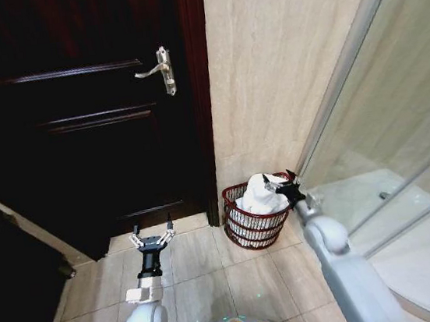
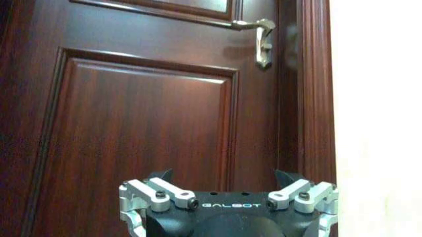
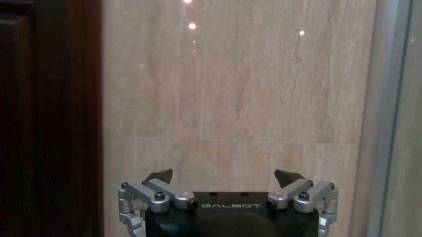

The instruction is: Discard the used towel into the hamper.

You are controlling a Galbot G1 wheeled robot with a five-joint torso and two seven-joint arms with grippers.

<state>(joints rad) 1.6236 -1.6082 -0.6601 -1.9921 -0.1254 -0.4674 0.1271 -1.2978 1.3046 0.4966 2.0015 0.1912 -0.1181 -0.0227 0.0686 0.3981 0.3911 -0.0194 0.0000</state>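
The hamper (image 1: pixel 252 230), a small round dark red wire basket, stands on the tiled floor against the beige wall beside the door frame. A white crumpled towel (image 1: pixel 259 195) lies inside it, heaped above the rim. My right gripper (image 1: pixel 279 181) hovers open just over the towel and the hamper's right rim, with nothing between its fingers; in the right wrist view its spread fingertips (image 3: pixel 159 176) face the beige wall. My left gripper (image 1: pixel 153 231) stands open low over the floor in front of the dark door, holding nothing, its fingertips (image 2: pixel 160 174) pointing at the door.
A dark wooden door (image 1: pixel 85 122) with a metal handle (image 1: pixel 161 69) fills the left. The marble wall (image 1: pixel 282 66) rises behind the hamper. A glass shower screen (image 1: pixel 401 146) and its raised base border the right. Tiled floor (image 1: pixel 214 279) lies in front.
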